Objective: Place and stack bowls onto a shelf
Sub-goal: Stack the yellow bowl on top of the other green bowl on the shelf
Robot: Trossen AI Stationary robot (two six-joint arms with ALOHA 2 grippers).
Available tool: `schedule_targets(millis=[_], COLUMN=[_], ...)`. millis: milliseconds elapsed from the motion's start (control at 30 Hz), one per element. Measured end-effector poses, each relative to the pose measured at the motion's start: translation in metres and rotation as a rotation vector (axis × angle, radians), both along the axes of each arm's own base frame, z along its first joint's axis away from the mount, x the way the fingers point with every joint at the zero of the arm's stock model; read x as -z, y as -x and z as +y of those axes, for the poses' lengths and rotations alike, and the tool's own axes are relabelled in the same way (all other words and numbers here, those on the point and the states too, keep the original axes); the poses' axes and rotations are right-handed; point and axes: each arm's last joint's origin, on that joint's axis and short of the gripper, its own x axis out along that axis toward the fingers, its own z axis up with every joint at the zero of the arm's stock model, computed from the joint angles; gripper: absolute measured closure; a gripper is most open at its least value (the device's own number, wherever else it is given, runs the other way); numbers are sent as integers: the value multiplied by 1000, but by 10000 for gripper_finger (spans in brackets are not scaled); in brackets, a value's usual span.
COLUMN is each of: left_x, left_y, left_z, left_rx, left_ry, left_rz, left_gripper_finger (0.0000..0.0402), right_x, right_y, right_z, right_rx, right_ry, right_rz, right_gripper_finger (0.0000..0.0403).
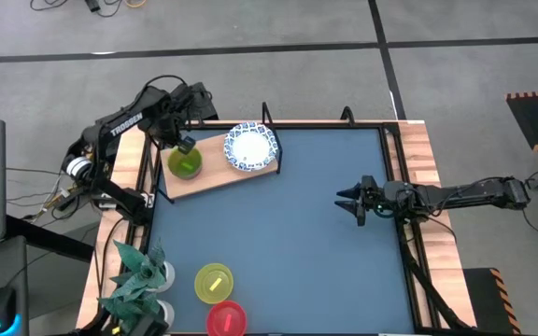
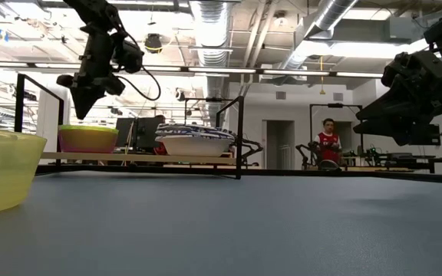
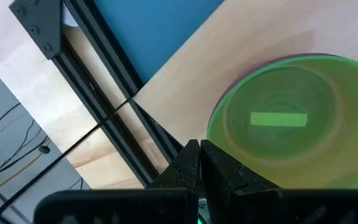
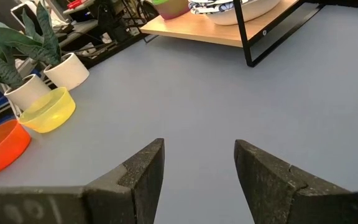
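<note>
I see my left gripper pinched together above the small green bowl on the light-wood shelf, right gripper spread apart, hovering at three o'clock.

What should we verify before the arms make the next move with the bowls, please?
1. Green bowl nested in the purple one on the shelf: ok.
2. Left gripper above the green bowl, fingers together, holding nothing: ok.
3. Patterned bowls stacked on the shelf: ok; count cannot tell.
4. Yellow bowl and red bowl on the shelf: not ok, both on the table by the plant.
5. Right gripper open and empty: ok.
</note>
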Motion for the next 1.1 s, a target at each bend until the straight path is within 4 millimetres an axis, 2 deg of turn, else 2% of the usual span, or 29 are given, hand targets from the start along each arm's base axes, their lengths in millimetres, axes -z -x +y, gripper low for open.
schedule_targets(millis=[100,200,333,533,667,767,933,1100], left_x=[-9,-27,-49,-66,-68,-69,-63,-40], left_y=[1,-3,-15,-40,-60,-76,-100,-121], left_z=[-6,-21,-59,-122,-159,-188,-228,-267], left_rx=[5,45,127,310,483,658,835,945], left_ry=[-1,12,23,33,57,65,72,178], left_rz=[-41,-175,-356,-453,-506,-565,-620,-543], left_gripper_finger=[401,401,401,401,398,380,323,258], right_x=[0,0,0,0,0,0,0,0], right_y=[0,0,0,0,0,0,0,0], right_z=[0,0,0,0,0,0,0,0], right_rx=[0,0,0,0,-2,-2,-2,4], right_ry=[0,0,0,0,7,7,7,-10], right_rz=[0,0,0,0,1,1,1,-2], right_gripper_finger=[183,183,183,183,183,183,183,183])
